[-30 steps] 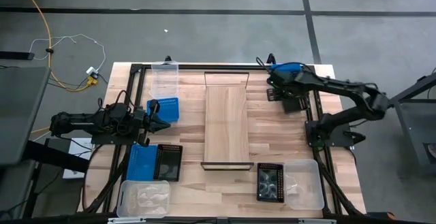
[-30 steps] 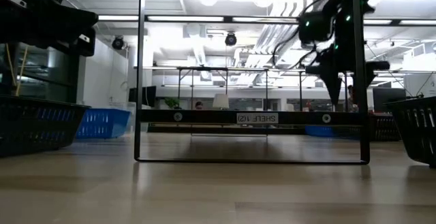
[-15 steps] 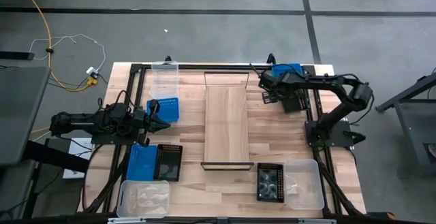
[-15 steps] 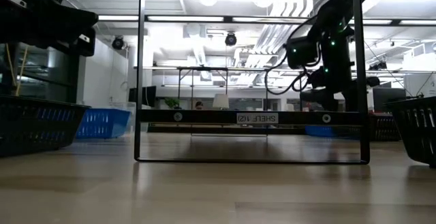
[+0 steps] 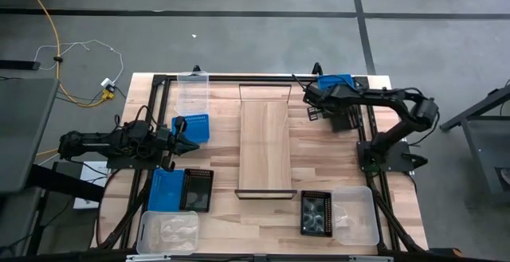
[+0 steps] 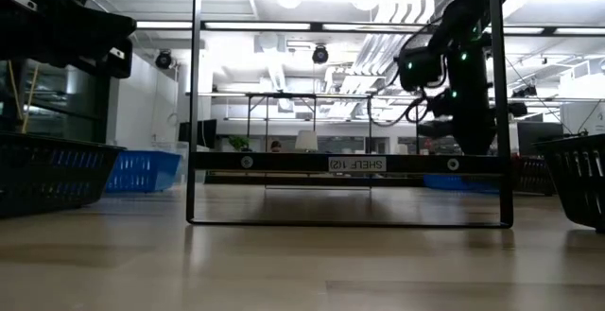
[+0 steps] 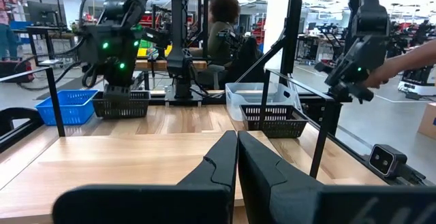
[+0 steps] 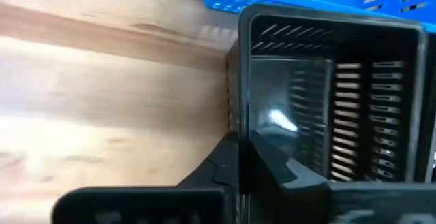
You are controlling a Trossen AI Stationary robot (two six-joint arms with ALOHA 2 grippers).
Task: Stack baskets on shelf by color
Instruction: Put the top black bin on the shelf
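Note:
My right gripper (image 5: 315, 107) is at the far right of the table, just right of the shelf (image 5: 265, 138), and is shut on a black perforated basket (image 8: 327, 94). A blue basket (image 5: 335, 81) stands just behind it. My left gripper (image 5: 196, 142) hovers shut and empty at the table's left, beside another blue basket (image 5: 191, 127). A clear basket (image 5: 192, 93) rests on the table at the far left. The shelf board is bare. My right gripper has the black basket by the upper edge of one side wall (image 8: 236, 118), and the wall runs in between its two closed fingers. The fingers come from above, pointing down into the open top. I cannot tell whether the basket's bottom is on the table.
A blue and a black basket (image 5: 181, 190) lie side by side at the near left, with a clear one (image 5: 169, 232) in front of them. A black basket (image 5: 317, 214) and a clear one (image 5: 355, 214) stand at the near right. Dark frame posts (image 6: 194, 94) rise at the shelf's ends.
My right gripper has moved toward the table's left, nearer the shelf, and has turned at the wrist. It now hangs lower and broader in the low view. My left arm has kept still.

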